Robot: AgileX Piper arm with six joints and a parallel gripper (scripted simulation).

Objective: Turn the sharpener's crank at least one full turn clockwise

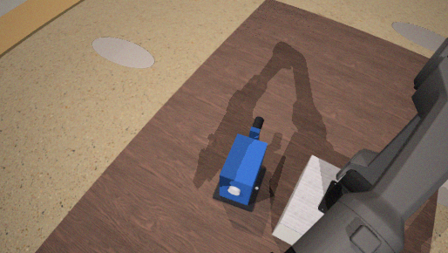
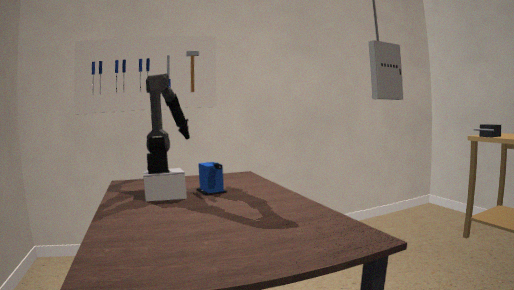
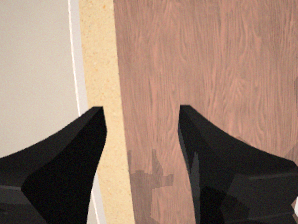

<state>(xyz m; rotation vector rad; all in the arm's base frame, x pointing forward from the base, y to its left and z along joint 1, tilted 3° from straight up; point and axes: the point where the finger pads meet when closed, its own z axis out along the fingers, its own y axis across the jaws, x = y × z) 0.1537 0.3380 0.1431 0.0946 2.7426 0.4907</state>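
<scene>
A blue box-shaped sharpener stands on a small black base on the brown table. Its crank, a blue arm with a black knob, sticks out at the far end in the top view; in the exterior view the black knob shows on the right side. My gripper hangs high in the air, above and to the left of the sharpener, well apart from it. Its fingers are open with nothing between them; only table and floor show through the gap in the wrist view.
The arm stands on a white block beside the sharpener. The arm's grey links fill the lower right of the top view. The table's edge and the floor show in the wrist view. A side table stands far right.
</scene>
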